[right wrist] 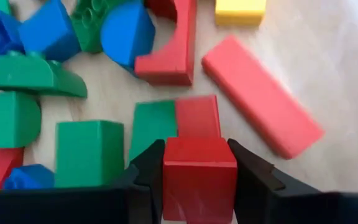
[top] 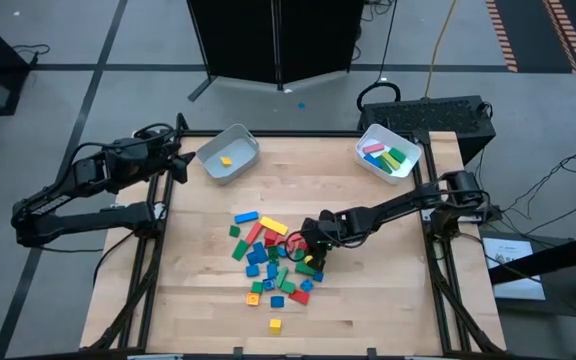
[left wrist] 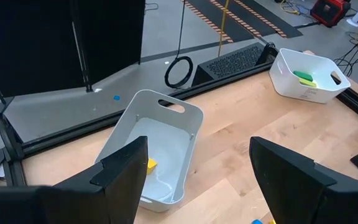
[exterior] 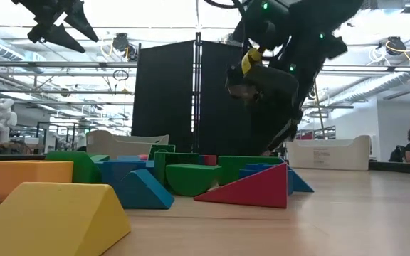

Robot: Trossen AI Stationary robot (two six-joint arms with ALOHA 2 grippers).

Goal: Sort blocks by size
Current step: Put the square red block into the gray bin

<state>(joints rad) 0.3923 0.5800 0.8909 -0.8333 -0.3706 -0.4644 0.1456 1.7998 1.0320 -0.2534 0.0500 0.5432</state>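
The left hand (top: 181,150) hangs partly open at the surface's (top: 388,290) far-left corner, just beside a white bin (top: 230,155) holding one yellow block (top: 226,160). In the middle, the blocks (top: 273,262) lie heaped, with a lone yellow cube (top: 275,324) nearer the front edge. The right hand (right wrist: 199,180) is low over the heap's right side, its fingers (right wrist: 149,168) narrowed against a red cube (right wrist: 199,169), hemmed by green and red neighbours. At far right, a second white bin (top: 388,152) holds longer bars. No writing is legible.
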